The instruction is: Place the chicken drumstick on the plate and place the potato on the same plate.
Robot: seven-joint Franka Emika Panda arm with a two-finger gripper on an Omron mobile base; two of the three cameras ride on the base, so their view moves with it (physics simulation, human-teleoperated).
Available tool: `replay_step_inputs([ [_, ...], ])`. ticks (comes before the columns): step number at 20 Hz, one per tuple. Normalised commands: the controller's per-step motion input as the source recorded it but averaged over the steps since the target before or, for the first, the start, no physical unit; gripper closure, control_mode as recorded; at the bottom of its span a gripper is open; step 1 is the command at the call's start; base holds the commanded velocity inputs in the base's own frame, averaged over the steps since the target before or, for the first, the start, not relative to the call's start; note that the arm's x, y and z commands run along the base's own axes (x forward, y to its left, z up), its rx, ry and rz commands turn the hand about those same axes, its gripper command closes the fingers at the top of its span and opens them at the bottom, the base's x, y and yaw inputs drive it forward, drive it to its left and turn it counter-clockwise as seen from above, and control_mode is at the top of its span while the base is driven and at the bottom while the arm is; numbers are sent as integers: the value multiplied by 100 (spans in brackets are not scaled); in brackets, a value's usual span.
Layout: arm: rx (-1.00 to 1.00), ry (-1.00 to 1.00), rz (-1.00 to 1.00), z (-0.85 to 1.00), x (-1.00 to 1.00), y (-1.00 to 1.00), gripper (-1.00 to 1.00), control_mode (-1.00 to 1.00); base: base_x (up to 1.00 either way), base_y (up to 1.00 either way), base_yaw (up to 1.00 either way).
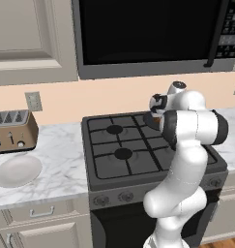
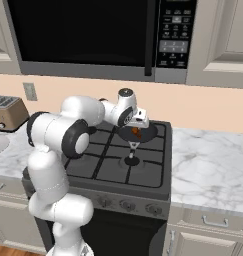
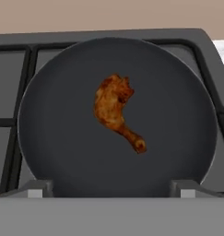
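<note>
My gripper [image 3: 111, 193] hangs with its jaws spread wide and empty, fingertips [image 3: 36, 190] low in the hand view, poised above the dark pan [image 3: 178, 120] on the stove [image 2: 143, 175]. The chicken drumstick [image 3: 114, 110] lies near the middle of the pan, meaty end away from me, thin bone pointing back toward me. My worry — the bone is slim, so a pinch there may slip or spin the piece. The plate [image 1: 17, 170] sits well apart on the counter [image 1: 61, 169] beside the toaster [image 1: 12, 130] — a long carry. I can't find the potato.
</note>
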Motion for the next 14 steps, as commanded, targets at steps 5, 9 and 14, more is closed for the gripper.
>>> replay_step_inputs([
  [5,0,0,0,-13,48,-1,-100,-100,0,0,0],
  [9,0,0,0,-21,38,-2,-100,-100,0,0,0],
  [14,0,0,0,-29,33,-6,-100,-100,0,0,0],
])
